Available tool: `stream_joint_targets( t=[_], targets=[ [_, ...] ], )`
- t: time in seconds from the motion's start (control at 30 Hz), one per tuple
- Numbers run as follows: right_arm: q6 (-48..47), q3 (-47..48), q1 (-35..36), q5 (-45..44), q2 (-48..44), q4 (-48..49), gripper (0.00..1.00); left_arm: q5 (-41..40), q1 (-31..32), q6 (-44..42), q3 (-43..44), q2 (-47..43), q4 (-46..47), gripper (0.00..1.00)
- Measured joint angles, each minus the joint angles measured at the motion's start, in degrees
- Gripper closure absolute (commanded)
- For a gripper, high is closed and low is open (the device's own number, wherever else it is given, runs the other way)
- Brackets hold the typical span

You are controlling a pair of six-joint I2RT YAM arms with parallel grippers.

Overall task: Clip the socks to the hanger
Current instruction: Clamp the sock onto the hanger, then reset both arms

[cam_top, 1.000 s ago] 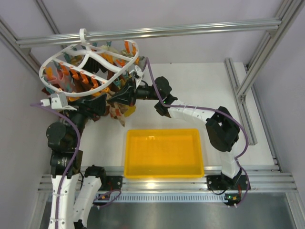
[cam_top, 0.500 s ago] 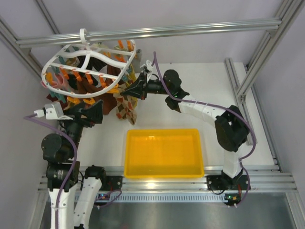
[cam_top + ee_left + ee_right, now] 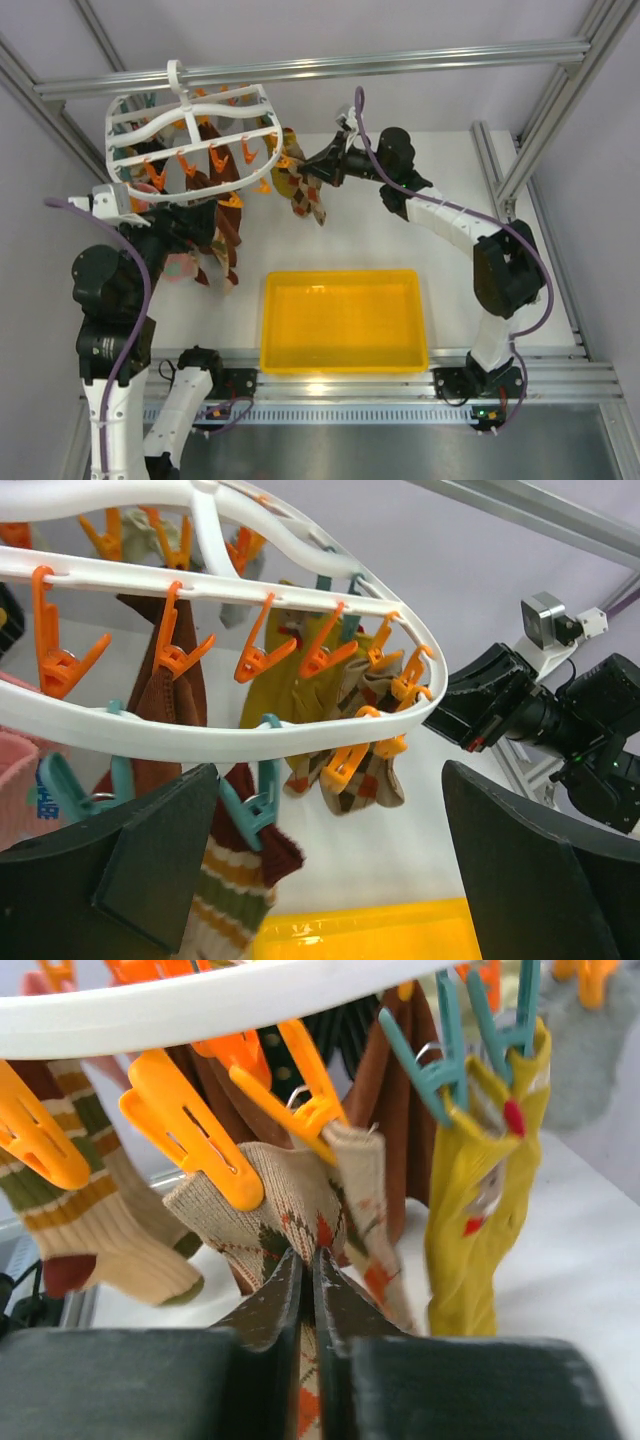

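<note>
The hanger (image 3: pixel 190 140) has turned. My right fingers (image 3: pixel 265 1310) have followed, pinching the argyle sock (image 3: pixel 300 1210) under an orange clip (image 3: pixel 190 1145) at its right rim. It looks clipped. My left fingers (image 3: pixel 150 870) gape wide below.

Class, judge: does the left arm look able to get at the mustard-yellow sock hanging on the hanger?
Probably yes: the left tool is open and faces the mustard-yellow sock below the rim of the hanger. A striped sock hangs nearer and might brush it.
</note>
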State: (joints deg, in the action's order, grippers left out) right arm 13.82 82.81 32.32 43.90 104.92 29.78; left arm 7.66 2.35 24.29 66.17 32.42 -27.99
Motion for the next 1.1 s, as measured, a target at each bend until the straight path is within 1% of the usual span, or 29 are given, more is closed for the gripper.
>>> stream_joint_targets(
  t=[0.03, 0.1, 0.13, 0.2, 0.33, 0.4, 0.43, 0.5, 0.53, 0.6, 0.7, 0.8, 0.97, 1.1],
  targets=[
    [-0.2, -0.4, -0.3, -0.1, -0.1, -0.6, 0.80, 0.5, 0.0, -0.1, 1.4, 1.2, -1.6, 0.02],
    [-1.0, -1.2, -0.5, 0.0, -0.6, -1.8, 0.71, 1.6, 0.0, -0.7, 3.5, 3.1, -3.9, 0.02],
    [-1.3, -1.7, -0.5, 0.2, -1.0, -2.6, 0.60, 1.9, 0.0, -1.1, 4.5, 4.0, -4.7, 0.02],
    [-1.8, -3.0, -0.5, 0.3, -2.5, -4.4, 0.50, 3.1, 0.0, -2.3, 6.1, 5.7, -6.4, 0.02],
    [-4.3, -5.9, -0.7, 0.3, -7.8, -8.9, 0.38, 5.1, 0.0, -5.5, 8.6, 7.7, -9.3, 0.02],
    [-5.8, -7.3, -0.9, 0.2, -11.4, -11.2, 0.33, 5.7, 0.0, -7.0, 9.6, 8.3, -10.1, 0.02],
    [-6.7, -8.2, -1.0, 0.2, -13.4, -12.4, 0.29, 6.1, 0.0, -7.8, 10.1, 8.6, -10.4, 0.02],
    [-8.8, -10.0, -1.4, -0.2, -17.5, -15.1, 0.25, 6.2, 0.0, -9.3, 10.8, 9.0, -10.6, 0.02],
    [-10.1, -10.9, -1.7, -0.5, -19.8, -16.8, 0.18, 5.9, 0.0, -10.2, 10.9, 8.9, -10.6, 0.02],
    [-12.2, -12.5, -2.1, -1.1, -24.0, -20.0, 0.11, 4.9, -0.1, -12.1, 10.9, 8.9, -10.6, 0.02],
    [-15.0, -15.3, -2.6, -2.3, -30.6, -24.5, 0.04, 2.6, -0.2, -15.4, 10.9, 8.2, -10.7, 0.02],
    [-16.8, -18.9, -3.2, -3.8, -37.5, -28.1, 0.01, 0.0, -0.2, -18.7, 10.9, 6.5, -10.7, 0.02],
    [-17.2, -25.0, -5.7, -5.9, -47.5, -30.9, 0.00, -2.9, -0.8, -22.8, 8.6, 1.1, -9.2, 0.02],
    [-16.8, -28.3, -7.9, -7.5, -53.7, -32.1, 0.00, -4.2, -1.3, -24.8, 5.9, -2.3, -8.9, 0.02]
  ],
)
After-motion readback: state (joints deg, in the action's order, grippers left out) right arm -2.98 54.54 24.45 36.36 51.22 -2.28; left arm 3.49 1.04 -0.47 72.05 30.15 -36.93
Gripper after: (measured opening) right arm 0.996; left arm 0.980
